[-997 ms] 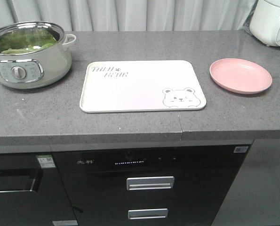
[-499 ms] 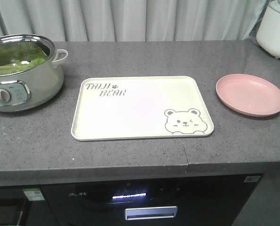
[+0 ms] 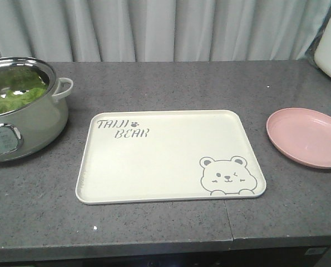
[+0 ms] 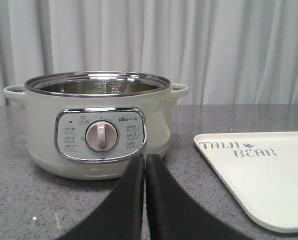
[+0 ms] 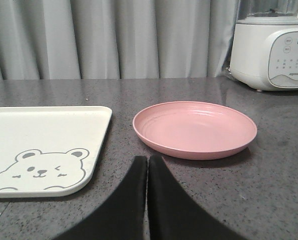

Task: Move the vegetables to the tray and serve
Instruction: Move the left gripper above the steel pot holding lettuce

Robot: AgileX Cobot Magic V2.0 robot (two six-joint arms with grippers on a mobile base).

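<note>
The lettuce (image 3: 15, 92) lies inside the electric pot (image 3: 34, 125) at the left end of the tabletop (image 3: 165, 83), a green crinkled heap below the steel rim; the leaves overlap, so I cannot tell which way any one leaf's long axis runs. From the left wrist view the pot wall hides the greens entirely; only the rim, the dial panel and the two side handles show. The tray (image 3: 165, 161) sits bare in the middle, just right of the pot but not touching it, its long side running left to right along the front edge. The pink plate (image 3: 307, 136) lies apart on the tray's far right, with a white appliance (image 5: 274, 45) behind it.

The left tool (image 4: 144, 157) is closed, its two black fingers pressed together with only a thin seam between them, holding nothing; it points straight at the pot's front panel, low and near. The right tool (image 5: 147, 159) is likewise closed and empty, aimed at the gap between tray and plate.

The left arm is plainly nearer; the lettuce lies ahead of and above its tool, beyond the wall, so I judge it must open, rise over the rim and come down from above.
</note>
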